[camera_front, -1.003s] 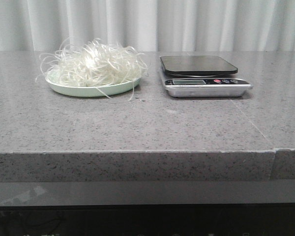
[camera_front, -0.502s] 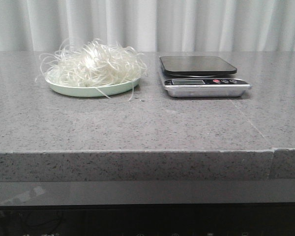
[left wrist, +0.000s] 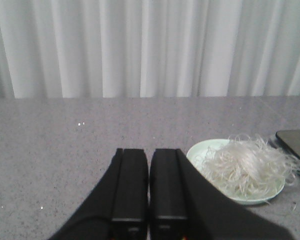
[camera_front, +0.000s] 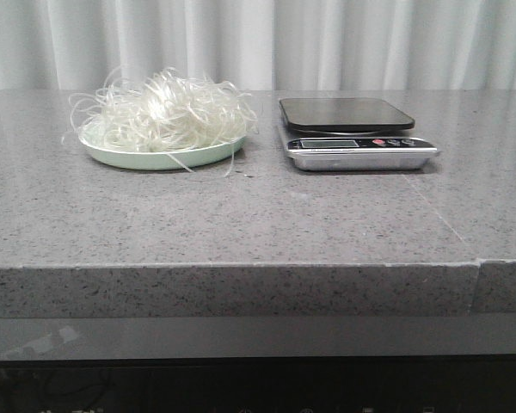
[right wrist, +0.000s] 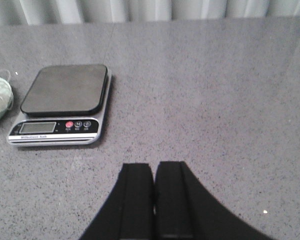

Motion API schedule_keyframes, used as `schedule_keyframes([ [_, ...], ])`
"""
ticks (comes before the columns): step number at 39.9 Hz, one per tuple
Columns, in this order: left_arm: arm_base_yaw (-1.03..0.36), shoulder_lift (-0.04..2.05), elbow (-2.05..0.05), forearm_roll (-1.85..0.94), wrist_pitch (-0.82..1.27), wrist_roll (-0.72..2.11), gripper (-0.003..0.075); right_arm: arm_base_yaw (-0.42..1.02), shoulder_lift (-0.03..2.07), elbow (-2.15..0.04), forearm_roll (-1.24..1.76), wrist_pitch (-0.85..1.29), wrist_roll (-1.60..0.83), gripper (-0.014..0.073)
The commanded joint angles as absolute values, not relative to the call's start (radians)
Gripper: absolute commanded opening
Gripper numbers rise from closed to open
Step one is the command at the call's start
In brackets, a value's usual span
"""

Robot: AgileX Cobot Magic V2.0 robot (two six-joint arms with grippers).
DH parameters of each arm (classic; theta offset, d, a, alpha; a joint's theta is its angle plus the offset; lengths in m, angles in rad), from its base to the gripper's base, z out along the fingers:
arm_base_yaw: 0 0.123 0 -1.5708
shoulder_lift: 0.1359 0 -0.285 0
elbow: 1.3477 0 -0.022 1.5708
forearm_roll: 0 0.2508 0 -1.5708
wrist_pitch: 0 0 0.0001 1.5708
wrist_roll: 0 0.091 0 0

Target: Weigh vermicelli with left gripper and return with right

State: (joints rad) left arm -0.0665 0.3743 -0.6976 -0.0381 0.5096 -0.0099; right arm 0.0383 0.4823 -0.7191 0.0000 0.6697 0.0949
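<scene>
Bench access: two obstacles at the rear, front area open.

A green plate (camera_front: 159, 158) heaped with vermicelli (camera_front: 162, 114) stands rear left; a kitchen scale (camera_front: 354, 133) stands just beside it, rear centre, with a narrow bare gap between them. Loose strands overhang the plate's rim. The grey bench (camera_front: 241, 224) is bare forward of both and to the scale's right. A curtain (camera_front: 258, 43) closes off the back edge.

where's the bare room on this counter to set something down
The front strip between the counter's near edge and the plate and scale is bare, as is the stretch right of the scale. Tightest: the narrow gap between plate and scale, where noodles overhang.
</scene>
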Motion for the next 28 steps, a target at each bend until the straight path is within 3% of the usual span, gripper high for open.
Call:
schedule_keyframes([
  [1,-0.067,0.397,-0.696,-0.048,0.447,-0.016,0.0155,0.031,0.521,-0.751,0.000,0.604,0.090,0.0164],
  [22,-0.067,0.397,-0.670,-0.048,0.448,-0.016,0.0164,0.031,0.532,-0.751,0.000,0.615,0.067,0.0166],
  [25,-0.067,0.397,-0.670,-0.048,0.448,-0.016,0.0225,0.031,0.532,-0.751,0.000,0.621,0.051,0.0202],
  [28,-0.067,0.397,-0.670,-0.048,0.448,-0.016,0.0344,0.031,0.532,-0.751,0.000,0.624,0.033,0.0304],
])
